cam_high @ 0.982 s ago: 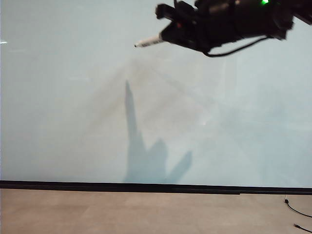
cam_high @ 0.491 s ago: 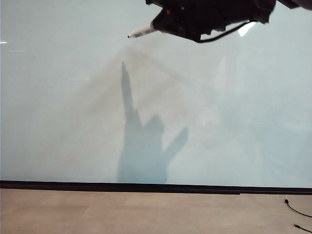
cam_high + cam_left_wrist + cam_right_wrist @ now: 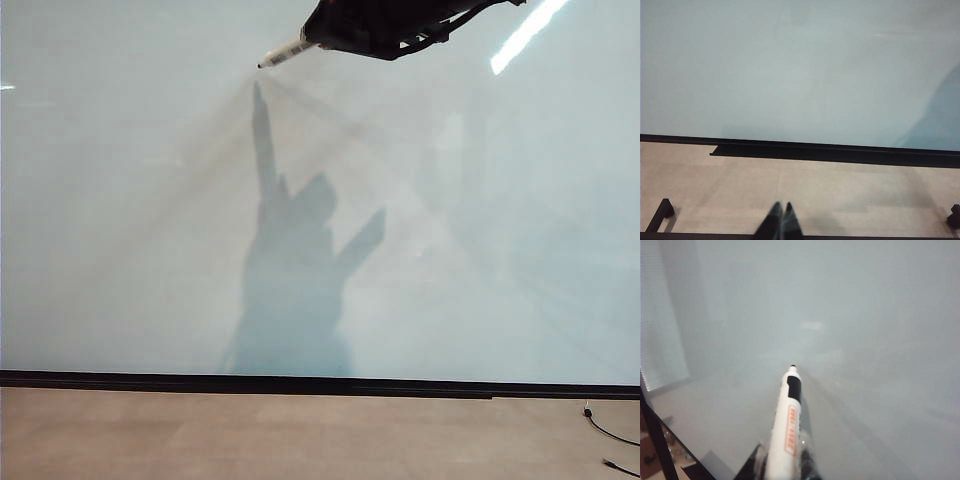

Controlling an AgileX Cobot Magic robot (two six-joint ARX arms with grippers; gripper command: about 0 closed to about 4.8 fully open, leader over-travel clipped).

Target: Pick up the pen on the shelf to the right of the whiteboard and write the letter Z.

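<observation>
With the left gripper (image 3: 780, 220) sitting pressed together at 6 o'clock near the floor, the right gripper (image 3: 345, 30) at 12 o'clock is pinching the pen (image 3: 285, 52), whose tip may be skidding or missing the whiteboard (image 3: 150, 220), leaving no letter Z.

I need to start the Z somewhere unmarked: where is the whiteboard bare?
The whiteboard is bare throughout, down to its black bottom strip. Only the top edge is crowded: the right gripper holds the pen there.
</observation>
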